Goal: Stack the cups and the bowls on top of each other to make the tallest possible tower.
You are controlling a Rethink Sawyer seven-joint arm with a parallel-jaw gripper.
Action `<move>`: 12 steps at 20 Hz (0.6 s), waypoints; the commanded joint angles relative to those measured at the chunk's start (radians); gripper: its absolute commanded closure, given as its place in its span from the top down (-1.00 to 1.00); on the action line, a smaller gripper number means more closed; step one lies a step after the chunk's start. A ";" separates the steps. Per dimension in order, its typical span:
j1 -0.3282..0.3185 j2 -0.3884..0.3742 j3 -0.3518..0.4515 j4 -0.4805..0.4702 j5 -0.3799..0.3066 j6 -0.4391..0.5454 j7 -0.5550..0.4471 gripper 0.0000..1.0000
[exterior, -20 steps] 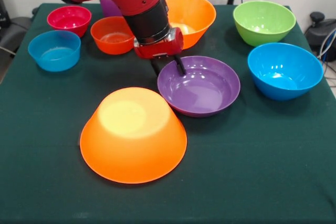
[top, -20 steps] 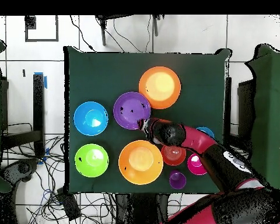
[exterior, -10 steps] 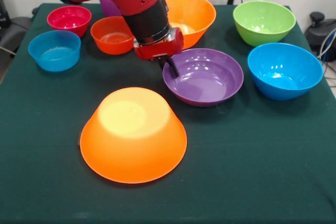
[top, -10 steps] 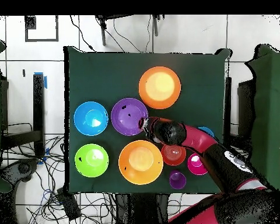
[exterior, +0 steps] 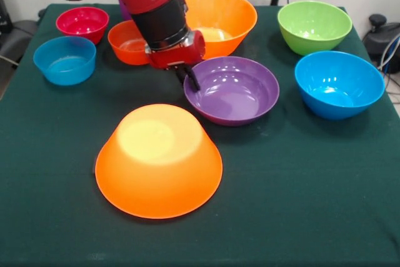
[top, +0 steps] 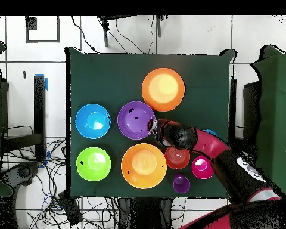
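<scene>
The wide glossy purple plastic bowl (exterior: 232,89) sat rim-up with the gripper (exterior: 188,78) pinched on its nine-o'clock rim, apparently ready for lifting onto the overturned large orange bowl (exterior: 159,159).

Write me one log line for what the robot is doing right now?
phase: grasping | gripper: shut on purple bowl rim | bowl: upright on table | inverted orange bowl: untouched | stack: not started

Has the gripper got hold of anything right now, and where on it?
The gripper holds the purple bowl by its rim, on the side nearest the robot's base, jaws closed across the edge.
</scene>
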 commanded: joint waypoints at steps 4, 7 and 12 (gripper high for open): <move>-0.024 -0.127 0.114 0.042 0.080 0.154 0.030 -1.00; -0.018 -0.173 0.122 0.049 0.106 0.193 0.041 -1.00; -0.009 -0.218 0.136 0.053 0.159 0.245 0.056 -1.00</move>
